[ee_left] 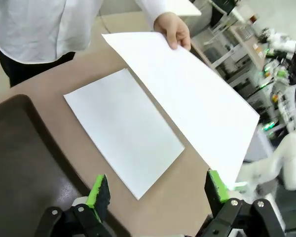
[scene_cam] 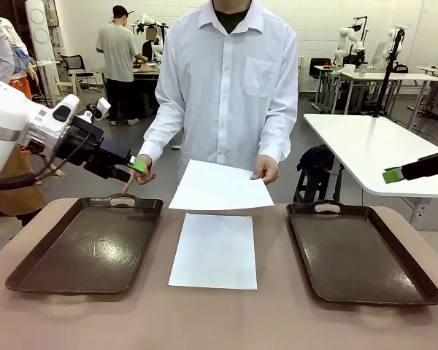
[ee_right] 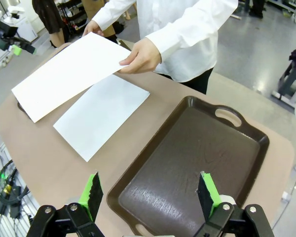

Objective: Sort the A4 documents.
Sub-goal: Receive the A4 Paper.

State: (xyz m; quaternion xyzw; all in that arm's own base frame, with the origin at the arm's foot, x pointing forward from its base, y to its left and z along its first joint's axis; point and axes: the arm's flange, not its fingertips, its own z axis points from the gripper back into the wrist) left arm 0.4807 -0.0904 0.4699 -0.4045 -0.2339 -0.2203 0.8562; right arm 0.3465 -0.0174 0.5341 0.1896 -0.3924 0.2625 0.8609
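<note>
One A4 document lies flat on the table between two dark brown trays. A person in a white shirt holds a second sheet by its far edge with one hand, tilted just above the first. My left gripper hovers open over the far end of the left tray, close to the person's other hand. My right gripper hangs open above and beyond the right tray. The left wrist view shows the lying sheet and the held sheet ahead of the open fingers.
Both trays hold nothing. The right wrist view looks down on the right tray, with the lying sheet and the held sheet beyond. White tables and other people stand in the room behind the person.
</note>
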